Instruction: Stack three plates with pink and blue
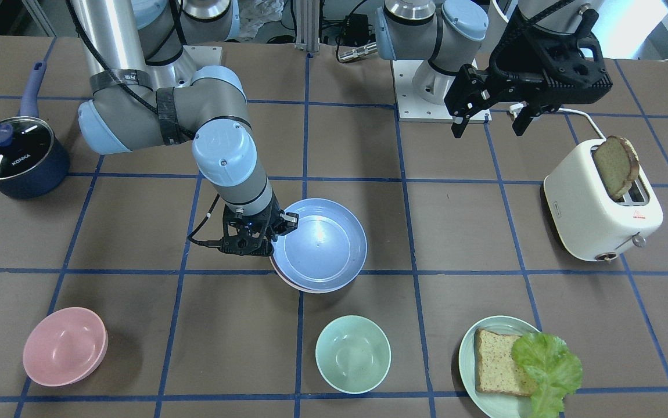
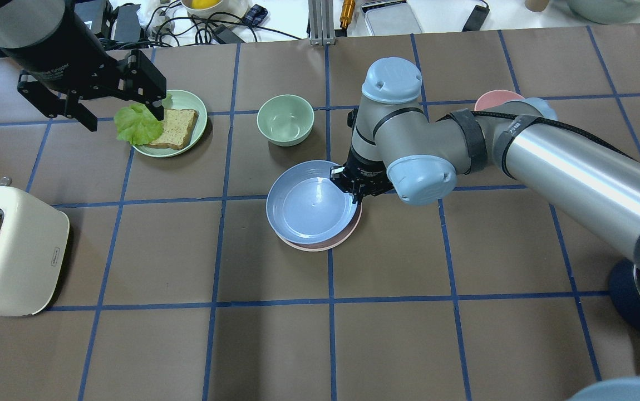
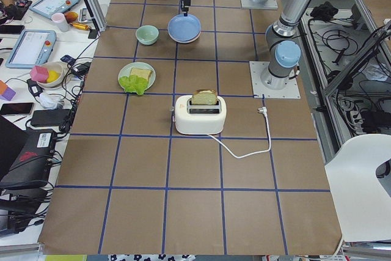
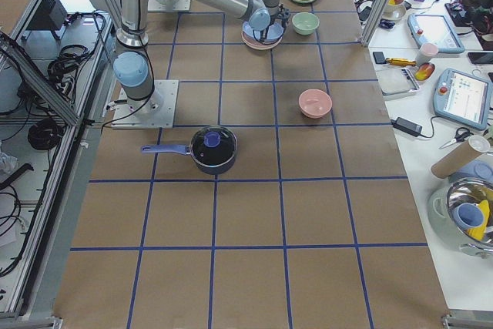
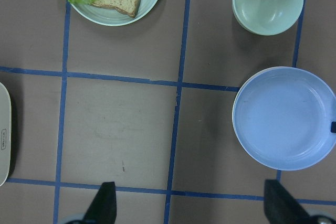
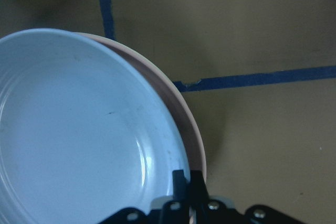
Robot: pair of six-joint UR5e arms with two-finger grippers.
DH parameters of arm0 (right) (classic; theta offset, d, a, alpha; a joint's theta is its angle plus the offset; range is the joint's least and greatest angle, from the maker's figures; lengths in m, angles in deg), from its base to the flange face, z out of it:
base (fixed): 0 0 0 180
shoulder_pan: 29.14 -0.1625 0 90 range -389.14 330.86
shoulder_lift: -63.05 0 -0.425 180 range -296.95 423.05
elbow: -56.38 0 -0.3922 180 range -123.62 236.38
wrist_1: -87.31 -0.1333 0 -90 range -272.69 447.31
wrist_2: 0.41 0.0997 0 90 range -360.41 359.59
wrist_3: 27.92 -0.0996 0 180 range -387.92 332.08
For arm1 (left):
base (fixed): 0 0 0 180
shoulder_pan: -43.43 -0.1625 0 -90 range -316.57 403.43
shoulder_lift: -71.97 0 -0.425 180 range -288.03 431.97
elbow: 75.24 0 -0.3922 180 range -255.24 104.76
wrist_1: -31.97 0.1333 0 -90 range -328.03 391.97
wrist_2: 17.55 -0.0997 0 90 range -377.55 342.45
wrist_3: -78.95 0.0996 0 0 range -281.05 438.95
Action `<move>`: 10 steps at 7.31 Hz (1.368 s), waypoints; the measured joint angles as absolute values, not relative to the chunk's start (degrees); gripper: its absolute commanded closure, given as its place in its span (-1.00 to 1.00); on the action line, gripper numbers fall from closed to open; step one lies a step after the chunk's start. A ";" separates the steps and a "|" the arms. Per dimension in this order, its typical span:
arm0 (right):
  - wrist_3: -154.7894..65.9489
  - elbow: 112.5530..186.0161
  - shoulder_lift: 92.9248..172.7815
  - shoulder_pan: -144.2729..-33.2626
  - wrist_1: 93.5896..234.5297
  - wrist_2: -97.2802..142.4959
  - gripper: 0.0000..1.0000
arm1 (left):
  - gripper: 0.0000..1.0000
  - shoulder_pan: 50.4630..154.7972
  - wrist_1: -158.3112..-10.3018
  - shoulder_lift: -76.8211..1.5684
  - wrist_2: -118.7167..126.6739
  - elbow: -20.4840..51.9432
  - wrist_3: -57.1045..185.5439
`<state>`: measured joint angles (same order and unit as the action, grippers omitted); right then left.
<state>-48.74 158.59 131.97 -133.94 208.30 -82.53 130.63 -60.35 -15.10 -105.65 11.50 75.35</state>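
Observation:
The light blue plate [image 1: 322, 244] is held just above the pale pink plate [image 2: 331, 243] at mid-table, shifted a little off it so a pink crescent shows [image 6: 185, 114]. My right gripper [image 2: 348, 186] is shut on the blue plate's rim [image 6: 79, 129], with the fingers pinched together at its edge. The cream-white plate does not show; I cannot tell whether it lies under the pink one. My left gripper [image 1: 488, 125] is open and empty, held high above the table, away from the plates. Its wrist view looks down on the blue plate [image 5: 286, 116].
A mint-green plate with bread and lettuce [image 1: 499, 366], a mint bowl [image 1: 352, 353] and a pink bowl [image 1: 64, 345] stand along the far side from the robot. A white toaster with toast [image 1: 601, 203] is on my left, a dark lidded pot [image 1: 14, 154] on my right.

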 measured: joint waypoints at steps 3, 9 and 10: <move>-48.61 158.48 132.24 -133.88 209.04 -83.64 -0.67 | -1.00 130.62 -60.40 -15.05 -105.70 11.51 75.35; -39.19 151.25 136.40 -131.35 205.61 -85.95 -0.67 | -1.00 130.62 -60.40 -14.91 -105.75 11.62 75.35; -37.27 150.12 137.76 -130.58 203.17 -87.09 -0.67 | -1.00 130.62 -60.42 -14.82 -105.82 11.70 75.37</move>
